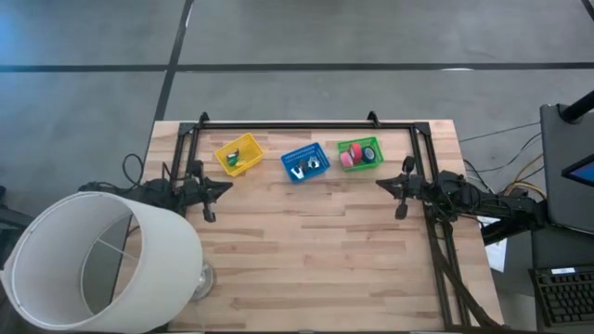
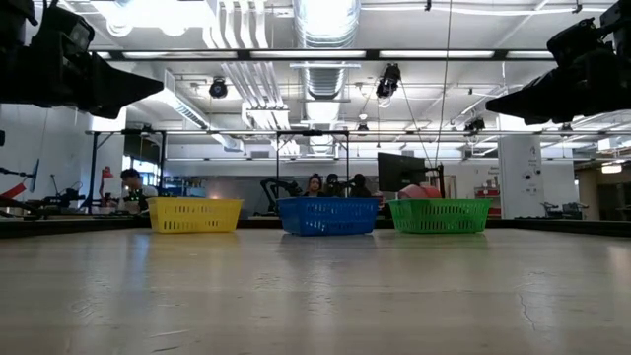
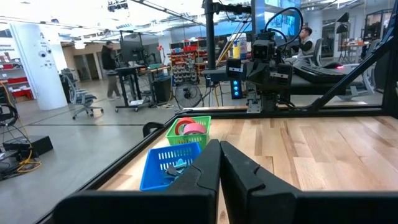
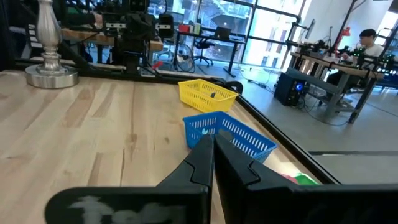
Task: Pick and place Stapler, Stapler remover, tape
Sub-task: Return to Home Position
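as the tape (image 1: 351, 159) lies inside the green basket (image 1: 357, 141), the rightmost of three baskets lined up along the far edge of the table (image 1: 306, 250), that part of the job reads as done. pink and red rolls show packed side by side; a blue roll lies next to them. just beside it, in the middle, the blue basket (image 1: 303, 148) holds small pale items, likely the stapler removers, though they are too small to confirm. the yellow basket (image 1: 251, 145) at the left end holds a small dark-and-green object, probably a stapler; not confirmed. keeping one kind to each basket appears to be the reason for the row.

the left gripper (image 1: 228, 186) hangs over the table's left side, well apart from the baskets, its fingers pressed together with nothing between them. the right gripper (image 1: 380, 183) mirrors it on the right side, likewise clenched and empty. both point inward toward each other and sit raised off the wood, which fits a parked posture rather than a reach. no loose task item is seen on the open tabletop. a white lamp shade (image 1: 93, 260) stands at the near left corner, apart from both arms. judgement: nothing is left to carry.
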### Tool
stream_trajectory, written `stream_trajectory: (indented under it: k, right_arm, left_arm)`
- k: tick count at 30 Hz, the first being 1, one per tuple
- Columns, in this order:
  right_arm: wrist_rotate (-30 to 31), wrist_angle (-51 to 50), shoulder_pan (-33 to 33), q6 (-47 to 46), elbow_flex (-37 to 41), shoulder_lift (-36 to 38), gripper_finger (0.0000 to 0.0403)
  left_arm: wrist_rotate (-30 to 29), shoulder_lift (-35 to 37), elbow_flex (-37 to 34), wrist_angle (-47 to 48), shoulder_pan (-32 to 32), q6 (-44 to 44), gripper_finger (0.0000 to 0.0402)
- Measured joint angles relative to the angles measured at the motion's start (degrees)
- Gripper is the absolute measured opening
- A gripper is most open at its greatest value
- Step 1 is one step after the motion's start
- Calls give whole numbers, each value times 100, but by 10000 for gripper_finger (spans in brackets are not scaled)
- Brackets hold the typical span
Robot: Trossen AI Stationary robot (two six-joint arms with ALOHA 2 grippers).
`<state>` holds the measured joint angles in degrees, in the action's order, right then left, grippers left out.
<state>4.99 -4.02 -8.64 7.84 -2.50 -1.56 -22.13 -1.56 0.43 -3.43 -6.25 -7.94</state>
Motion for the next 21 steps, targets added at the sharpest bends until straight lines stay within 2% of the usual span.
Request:
stream_trajectory:
  k: [21]
  right_arm:
    - [0, -1, -1, -57, 0, 0, 8]
  left_arm:
    - [1, 0, 0, 0, 1, 0, 12]
